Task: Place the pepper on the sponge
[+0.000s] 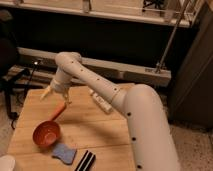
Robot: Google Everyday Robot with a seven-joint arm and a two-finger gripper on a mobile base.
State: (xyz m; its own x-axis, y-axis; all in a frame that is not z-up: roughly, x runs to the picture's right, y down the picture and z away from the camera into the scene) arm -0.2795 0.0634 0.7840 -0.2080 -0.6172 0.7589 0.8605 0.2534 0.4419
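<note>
camera view, pepper [58, 112]: lies slanted on the wooden surface [95, 130]. Its lower tip is just beside the rim of the red-orange bowl [46, 135] and its upper end is right under the gripper.
camera view, sponge [64, 152]: lies flat near the front edge, just beside the bowl and near the striped block [86, 161]. Its top is bare; the pepper is not on it, and the bowl sits between the two.
camera view, gripper [56, 98]: hangs over the back left of the surface, pointing down.
camera view, jaws: spread wide and released, with nothing between them. One finger [66, 101] overlaps the pepper's upper end in the view; whether they touch cannot be told.
pepper, handling (judged): light and slender. The skin looks smooth and is likely slippery. Its round section may let it roll, and it seems firm but could bruise under a hard squeeze.
pepper, hold (judged): take it across the thicker middle with the jaws crosswise to its length. The tapered ends would slip out.
sponge, handling (judged): soft and light, so it will give and may shift. The pepper could roll off its wavy edge.
</note>
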